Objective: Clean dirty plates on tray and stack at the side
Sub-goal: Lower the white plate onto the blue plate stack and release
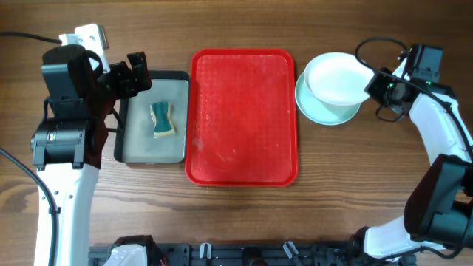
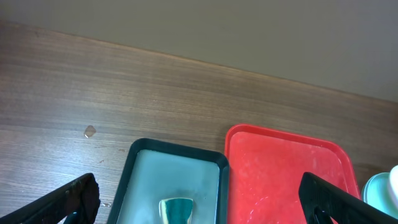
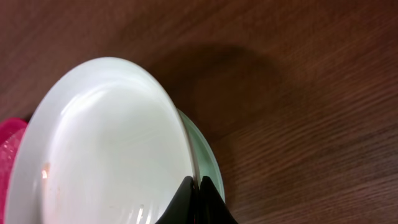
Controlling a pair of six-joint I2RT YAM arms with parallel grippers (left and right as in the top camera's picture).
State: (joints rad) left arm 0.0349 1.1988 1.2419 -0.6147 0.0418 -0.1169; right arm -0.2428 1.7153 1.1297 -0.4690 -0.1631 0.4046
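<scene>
Wooden table [image 1: 244, 222], upper right: we see the right gripper [image 3: 198, 198] clamped on the white plate [image 1: 336, 75], overlapping the turquoise plate [image 1: 325, 113] below; left gripper [image 1: 137, 72] apart.

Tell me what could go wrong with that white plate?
The right gripper pinches the white plate only by its rim, so it might slip and drop. It is off-centre over the turquoise plate, so the stack could end up crooked. A small orange mark shows on it, so it may get stacked dirty.
</scene>
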